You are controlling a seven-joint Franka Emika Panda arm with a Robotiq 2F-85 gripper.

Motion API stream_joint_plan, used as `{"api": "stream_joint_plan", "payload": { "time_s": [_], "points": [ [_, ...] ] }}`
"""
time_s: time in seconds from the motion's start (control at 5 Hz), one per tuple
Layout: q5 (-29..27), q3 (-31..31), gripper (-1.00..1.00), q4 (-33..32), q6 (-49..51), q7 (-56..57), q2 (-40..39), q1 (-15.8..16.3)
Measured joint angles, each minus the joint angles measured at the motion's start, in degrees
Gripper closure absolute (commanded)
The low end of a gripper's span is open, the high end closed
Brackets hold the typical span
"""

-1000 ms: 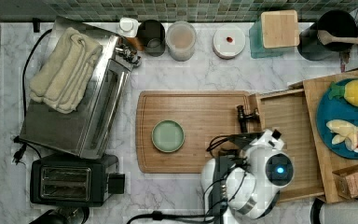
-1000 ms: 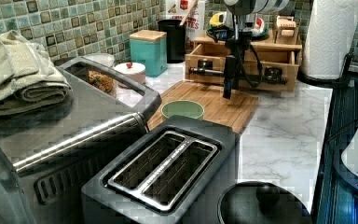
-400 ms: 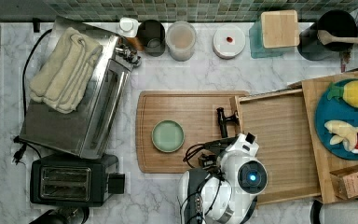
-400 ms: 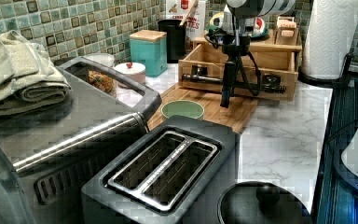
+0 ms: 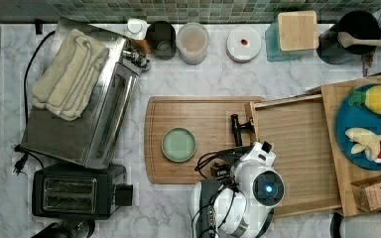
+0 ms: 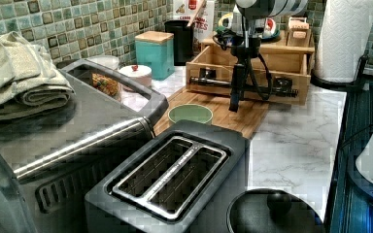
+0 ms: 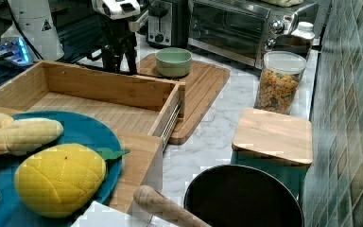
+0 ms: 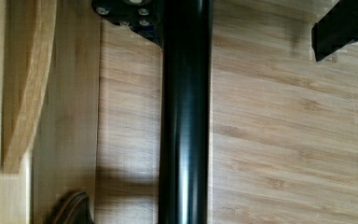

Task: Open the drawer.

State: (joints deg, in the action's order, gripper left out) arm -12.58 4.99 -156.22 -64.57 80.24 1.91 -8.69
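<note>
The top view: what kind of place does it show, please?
Most likely a kitchen counter, real or staged. A toaster, a toaster oven and a jar of pasta stand on a marble worktop against a tiled wall.

White marble worktop [image 5: 218,84] w/ grey veins; green mosaic-tile wall [image 6: 63,24] behind; even, diffuse light.

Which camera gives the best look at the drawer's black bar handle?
The wrist view: the handle runs close-up down the frame over the wood. The left view shows it whole but small across the drawer front; the top view shows one end.
</note>
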Motion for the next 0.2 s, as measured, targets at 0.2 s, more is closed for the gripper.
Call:
{"api": "stream_joint_plan", "payload": {
  "time_s": [0.2],
  "points": [
    [-0.08, 0.00, -1.00, 0.00, -0.06, 0.00, -0.02, -0.01]
  ]
}}
